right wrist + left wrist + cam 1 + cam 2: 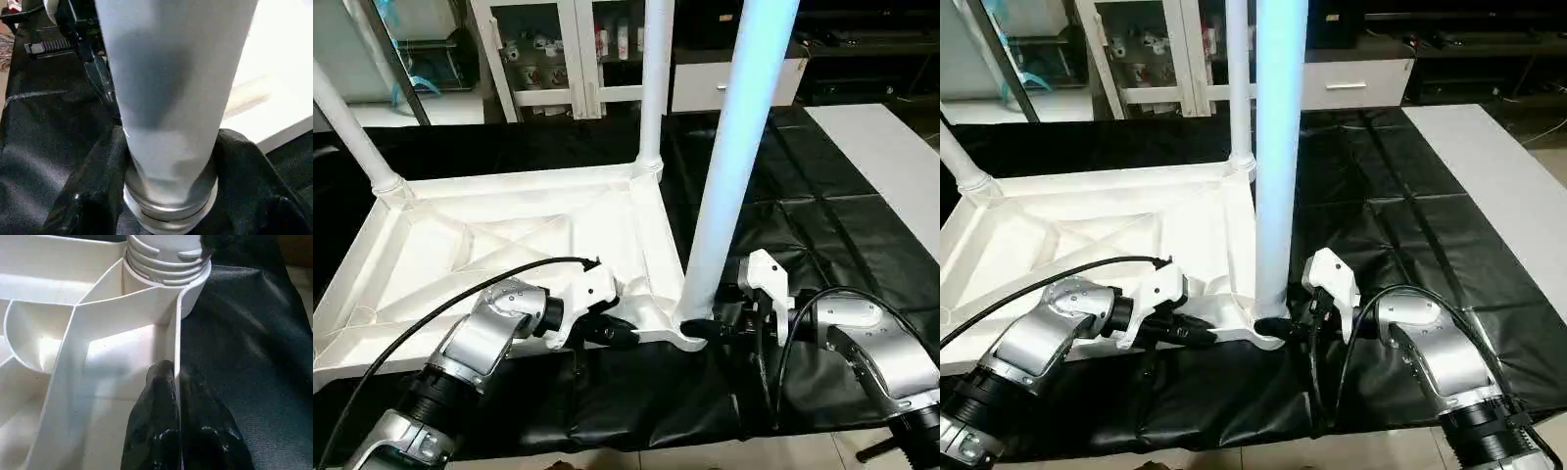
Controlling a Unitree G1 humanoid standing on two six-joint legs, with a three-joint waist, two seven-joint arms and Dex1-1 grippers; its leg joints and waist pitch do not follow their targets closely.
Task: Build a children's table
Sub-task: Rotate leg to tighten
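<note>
Lying upside down on the black-covered table (803, 196), the tabletop (509, 235) is seen from the head views with legs standing in its corners. Its near rim (177, 347) is pinched by the left hand (177, 396) in the left wrist view. The near-corner leg (171, 98) is clasped at its base by the right hand (168, 147) in the right wrist view.

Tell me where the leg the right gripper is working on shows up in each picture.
Left eye: near leg, right of centre, upright.
Right eye: near leg, centre.
Left wrist: its threaded base, in the corner socket.
Right wrist: near leg, between the right gripper's fingers.
Shared landmark: that corner socket.
</note>
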